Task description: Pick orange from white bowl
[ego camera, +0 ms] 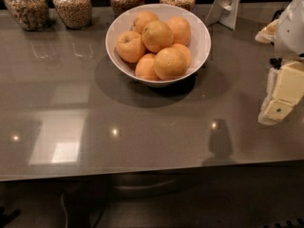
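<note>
The white bowl (202, 42) stands on the grey counter at the back centre and holds several oranges. The paler, yellow-orange orange (156, 35) lies on top of the pile near the middle. An orange with a puckered dimple (129, 45) lies to its left, and deeper-orange fruits lie around and below. My gripper (271, 114), cream-coloured, hangs over the counter at the right edge of the view. It is well right of the bowl, nearer the front, and apart from it.
Several glass jars of grains and nuts (72, 6) line the back of the counter. A white stand (227, 6) is at the back right. The white arm housing (292, 25) fills the upper right. The counter's front edge (142, 174) runs across below.
</note>
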